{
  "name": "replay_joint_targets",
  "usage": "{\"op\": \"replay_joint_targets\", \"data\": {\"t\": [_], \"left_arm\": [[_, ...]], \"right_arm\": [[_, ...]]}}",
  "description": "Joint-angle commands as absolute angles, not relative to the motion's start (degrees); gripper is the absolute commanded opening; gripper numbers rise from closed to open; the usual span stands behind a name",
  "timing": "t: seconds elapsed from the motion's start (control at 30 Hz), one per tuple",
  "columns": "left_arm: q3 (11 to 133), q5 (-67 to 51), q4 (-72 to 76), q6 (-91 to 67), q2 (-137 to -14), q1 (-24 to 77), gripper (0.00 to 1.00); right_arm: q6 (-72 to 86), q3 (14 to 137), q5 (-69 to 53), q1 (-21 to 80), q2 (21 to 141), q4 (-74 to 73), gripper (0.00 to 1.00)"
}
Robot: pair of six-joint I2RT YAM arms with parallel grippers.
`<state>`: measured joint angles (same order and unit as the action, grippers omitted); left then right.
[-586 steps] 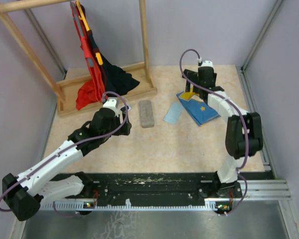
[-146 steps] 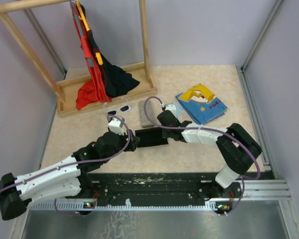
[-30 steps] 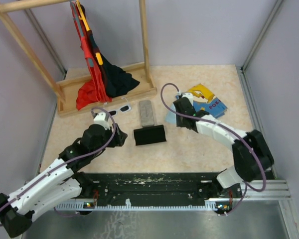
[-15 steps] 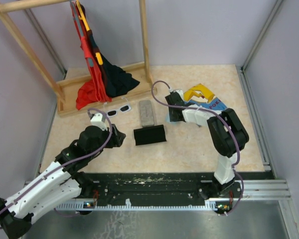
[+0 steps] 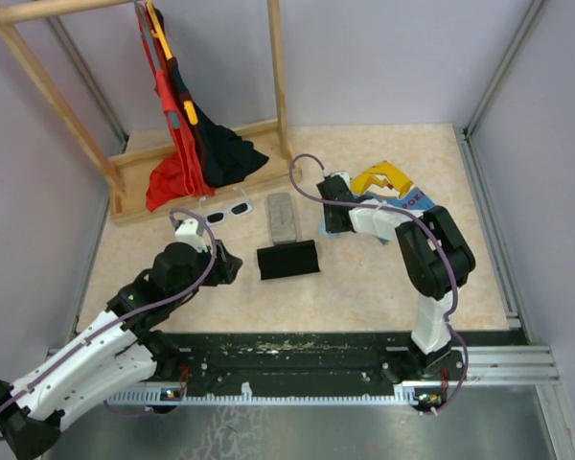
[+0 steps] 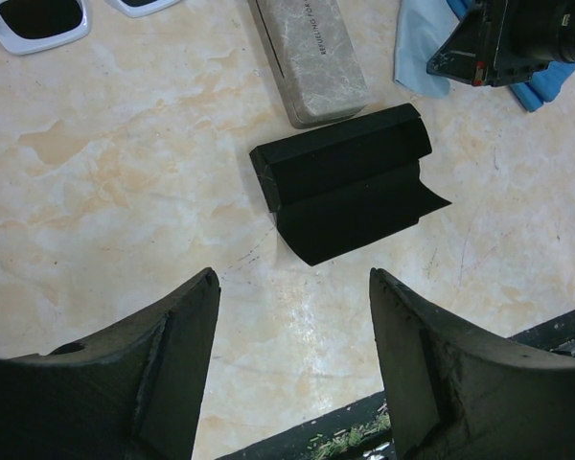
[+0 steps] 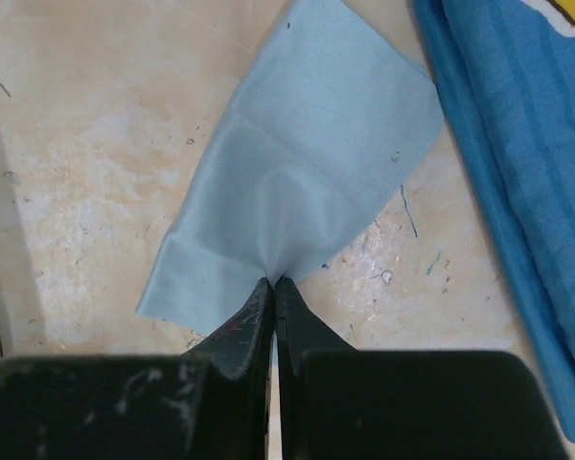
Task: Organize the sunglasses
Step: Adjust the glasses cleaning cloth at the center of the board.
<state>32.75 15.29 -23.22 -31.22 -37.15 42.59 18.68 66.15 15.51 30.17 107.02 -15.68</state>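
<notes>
On the marbled table (image 5: 364, 278), the left gripper (image 6: 292, 287) hangs with its fingers spread wide and empty, just short of the black case (image 6: 350, 182) that lies beside the grey case (image 6: 311, 57). Over to the right, the right gripper (image 7: 273, 283) pinches the edge of the light-blue cloth (image 7: 307, 182). The white sunglasses (image 5: 228, 210) lie by the foot of the wooden rack (image 5: 211, 177), left of the grey case.

Left arm (image 5: 81, 350), right arm (image 5: 379, 220) — white shells are fitted over the links, black housings at the joints. A purple-grey cable (image 5: 297, 177) is looped along each. Left fingers (image 6: 163, 364): matte black, broad, scuffed at the edges. Right fingers (image 7: 244, 331) — black, tapered, scratched pale.
</notes>
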Motion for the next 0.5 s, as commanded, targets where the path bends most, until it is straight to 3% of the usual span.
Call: {"op": "replay_joint_targets", "data": {"t": [0.0, 0.17, 0.47], "left_arm": [[33.0, 15.6, -23.1, -30.7, -36.6, 42.2, 0.7], [33.4, 15.2, -23.1, -30.7, -36.5, 42.2, 0.7], [34.9, 12.6, -22.9, -28.6, -38.3, 42.2, 0.69]], "right_arm": [[18.5, 64.7, 16.9, 29.7, 106.6, -16.3, 0.0], [17.1, 62.9, 20.6, 29.7, 96.9, -17.2, 0.0], [17.4, 59.2, 21.9, 29.7, 77.2, -34.3, 0.0]]}}
